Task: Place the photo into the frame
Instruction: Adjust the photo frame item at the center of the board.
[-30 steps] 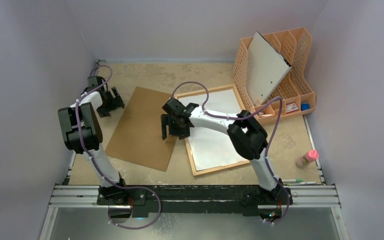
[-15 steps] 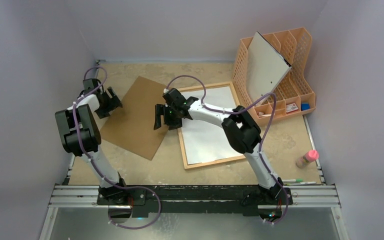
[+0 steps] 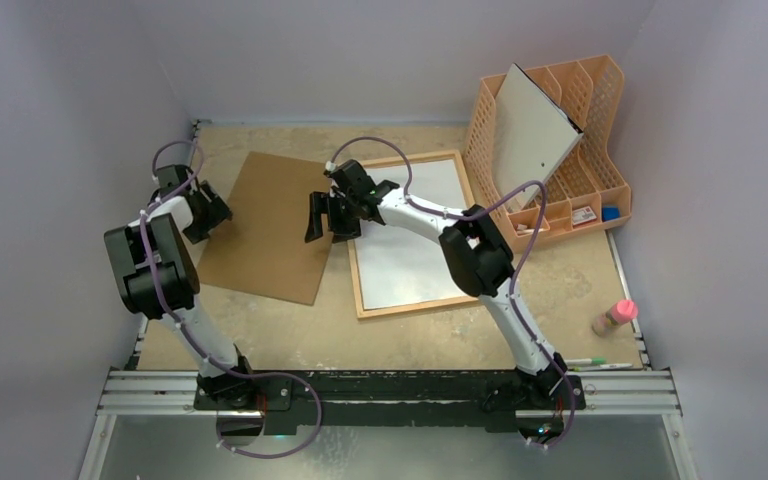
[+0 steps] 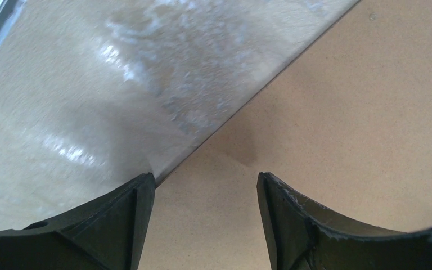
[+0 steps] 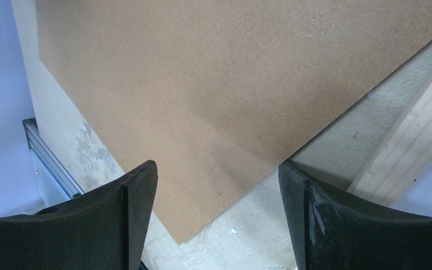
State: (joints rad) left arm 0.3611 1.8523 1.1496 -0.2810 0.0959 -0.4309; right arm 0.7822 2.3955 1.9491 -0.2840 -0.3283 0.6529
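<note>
We see a thin light-wood rectangular picture frame (image 3: 410,307) lying flat on the mottled sandy table (image 3: 410,345). The photo (image 3: 405,265), a large smooth sheet, sits inside it with its plain white back up. Just left of the frame, apart by a narrow strip of table, lies a matte brown hardboard panel (image 3: 265,235) with a fine speckled grain. The right gripper (image 3: 328,222) hangs over the panel's right edge, just beside the frame's left rail, its black jaws spread wide with nothing between them. Its arm reaches forward and bends left across the photo. The left gripper (image 3: 208,212) is low at the panel's left edge, jaws parted and holding nothing, its arm extended along the table's left side. At the far right stands an orange plastic lattice organizer (image 3: 585,100) holding a tilted white-grey board (image 3: 532,130).
</note>
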